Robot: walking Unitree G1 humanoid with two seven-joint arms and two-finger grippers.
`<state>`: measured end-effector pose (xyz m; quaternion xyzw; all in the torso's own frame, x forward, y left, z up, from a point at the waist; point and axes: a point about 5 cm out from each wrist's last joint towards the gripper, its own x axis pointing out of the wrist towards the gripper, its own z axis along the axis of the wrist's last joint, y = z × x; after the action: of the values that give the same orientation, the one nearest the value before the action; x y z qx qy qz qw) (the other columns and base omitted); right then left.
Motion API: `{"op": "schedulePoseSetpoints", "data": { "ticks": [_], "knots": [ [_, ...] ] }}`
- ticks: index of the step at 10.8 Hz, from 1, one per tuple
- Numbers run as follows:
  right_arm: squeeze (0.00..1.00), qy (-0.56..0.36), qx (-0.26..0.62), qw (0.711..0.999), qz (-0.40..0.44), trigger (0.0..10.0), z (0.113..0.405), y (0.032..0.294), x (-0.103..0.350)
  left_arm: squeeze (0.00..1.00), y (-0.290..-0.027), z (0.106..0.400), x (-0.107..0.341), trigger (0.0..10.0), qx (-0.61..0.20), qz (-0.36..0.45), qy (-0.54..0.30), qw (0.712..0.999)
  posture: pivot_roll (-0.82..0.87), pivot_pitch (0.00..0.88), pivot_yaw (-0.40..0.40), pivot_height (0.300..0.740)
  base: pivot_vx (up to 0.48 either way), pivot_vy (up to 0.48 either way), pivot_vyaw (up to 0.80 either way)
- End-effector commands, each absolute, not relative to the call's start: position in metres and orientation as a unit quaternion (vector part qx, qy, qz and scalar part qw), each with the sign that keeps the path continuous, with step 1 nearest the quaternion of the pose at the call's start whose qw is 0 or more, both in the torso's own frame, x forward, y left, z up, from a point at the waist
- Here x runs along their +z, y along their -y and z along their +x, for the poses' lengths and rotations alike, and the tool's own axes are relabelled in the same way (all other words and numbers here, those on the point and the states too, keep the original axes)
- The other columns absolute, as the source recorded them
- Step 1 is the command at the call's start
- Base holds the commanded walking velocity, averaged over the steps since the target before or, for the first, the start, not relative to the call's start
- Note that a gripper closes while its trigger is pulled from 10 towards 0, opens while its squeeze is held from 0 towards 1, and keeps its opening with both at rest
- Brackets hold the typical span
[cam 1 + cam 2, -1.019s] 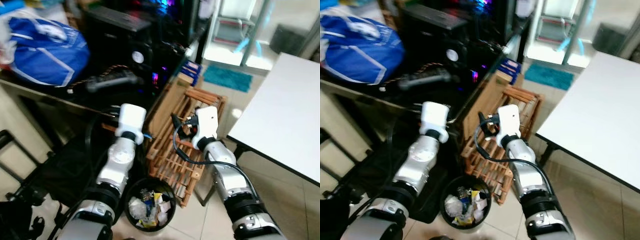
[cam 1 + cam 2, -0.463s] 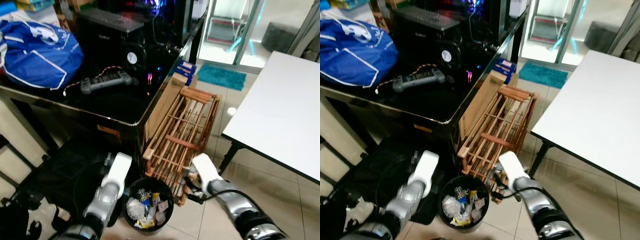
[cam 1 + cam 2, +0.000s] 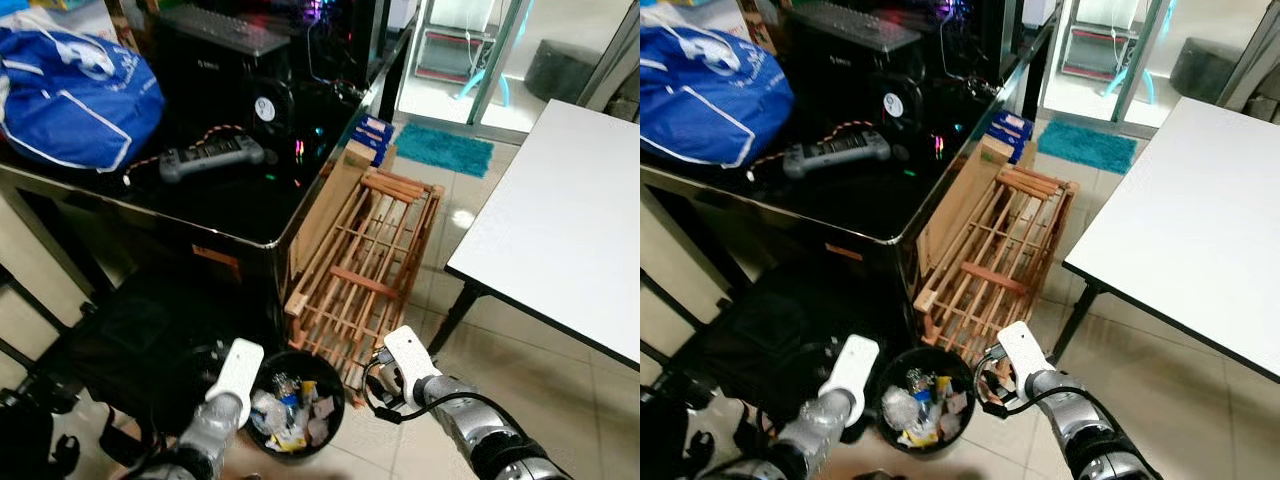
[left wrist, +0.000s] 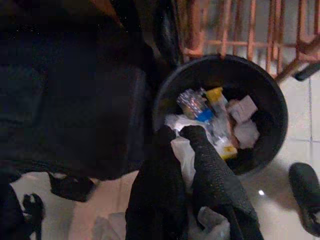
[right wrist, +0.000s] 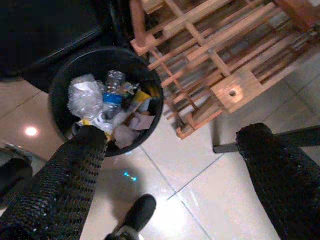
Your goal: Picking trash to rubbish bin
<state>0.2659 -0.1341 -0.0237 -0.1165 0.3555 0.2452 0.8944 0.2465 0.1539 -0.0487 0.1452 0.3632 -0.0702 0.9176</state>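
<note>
A round black rubbish bin (image 3: pixel 338 390) stands on the tiled floor, holding a plastic bottle (image 4: pixel 195 106), white plastic and paper scraps. My left arm (image 3: pixel 237 368) hangs at the bin's left side. In the left wrist view my left gripper (image 4: pixel 178 132) sits over the bin's near edge, shut, with a crumpled white piece of trash (image 4: pixel 183 156) between its fingers. At the bin's right side is my right arm (image 3: pixel 405 352). My right gripper (image 5: pixel 172 132) is open wide with nothing in it, over bare tiles between the bin (image 5: pixel 60 85) and the wooden rack.
A wooden slatted rack (image 3: pixel 365 265) leans on the black desk (image 3: pixel 240 215) just behind the bin. A white table (image 3: pixel 560 230) stands to the right, a dark bag (image 3: pixel 130 340) lies to the left. A black shoe (image 5: pixel 140 215) rests on the tiles nearby.
Both arms have come down from chest height in front of the rack to low beside the bin. The camera has shifted slightly.
</note>
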Motion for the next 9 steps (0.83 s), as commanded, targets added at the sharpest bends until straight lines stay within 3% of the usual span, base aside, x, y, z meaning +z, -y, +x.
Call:
{"op": "schedulePoseSetpoints", "data": {
  "ticks": [1,6,9],
  "knots": [
    [0.0,-0.353,0.256,0.894,-0.101,10.0,0.264,0.132,-0.022,0.0,-0.15,0.243,-0.051,10.0,-0.071,0.146,-0.371,0.914,-0.05,0.143,-0.02,0.74,0.0,0.0,0.0],
    [0.0,-0.323,0.312,0.891,-0.063,10.0,0.244,0.111,0.002,0.0,-0.123,0.241,-0.052,10.0,-0.098,0.126,-0.36,0.919,-0.1,0.269,-0.081,0.74,0.0,0.0,0.0],
    [0.0,-0.305,0.342,0.888,-0.045,10.0,0.233,0.095,0.018,0.0,-0.119,0.25,-0.045,10.0,-0.096,0.125,-0.345,0.925,-0.11,0.297,-0.092,0.74,0.0,0.0,0.0]
  ]
}}
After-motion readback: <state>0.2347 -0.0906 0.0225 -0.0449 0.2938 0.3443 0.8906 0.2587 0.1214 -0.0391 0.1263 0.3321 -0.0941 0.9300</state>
